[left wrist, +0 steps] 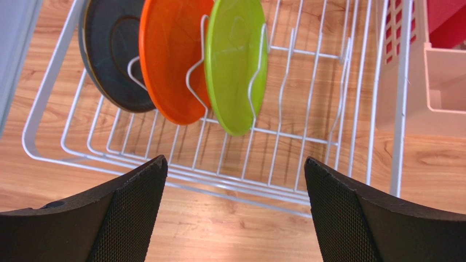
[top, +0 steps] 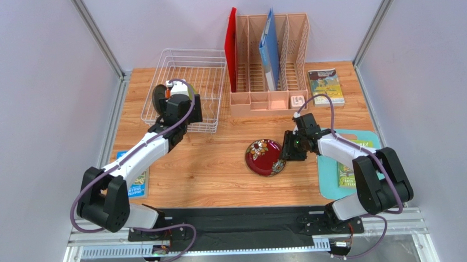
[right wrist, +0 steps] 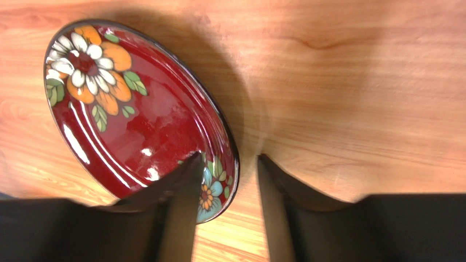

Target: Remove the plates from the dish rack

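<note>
Plates: 3 racked, 1 out

Right gripper (right wrist: 227,164) is released, its 2 fingers parted to either side of the near rim of the red plate (right wrist: 137,109). One finger sits over the plate's floral face and the other over bare wood, with a gap showing between that finger and the rim. In the top view this plate lies face up on the table (top: 214,168) just right of centre, with the gripper at its right edge.

Left gripper (left wrist: 235,164) is spread wide and holds nothing. Its fingers fill the lower corners of the left wrist view, above the wood just in front of the rack (top: 207,90). Inside, 3 plates stand on edge between the wire dividers in the upper left of that view: the green plate (left wrist: 235,65) nearest the middle, the orange plate (left wrist: 169,60) next, and the dark plate (left wrist: 115,54) furthest left. The rack's slots to the right hold nothing.

In the top view the rack sits at upper left, just beside the pink organiser (top: 270,99).
</note>
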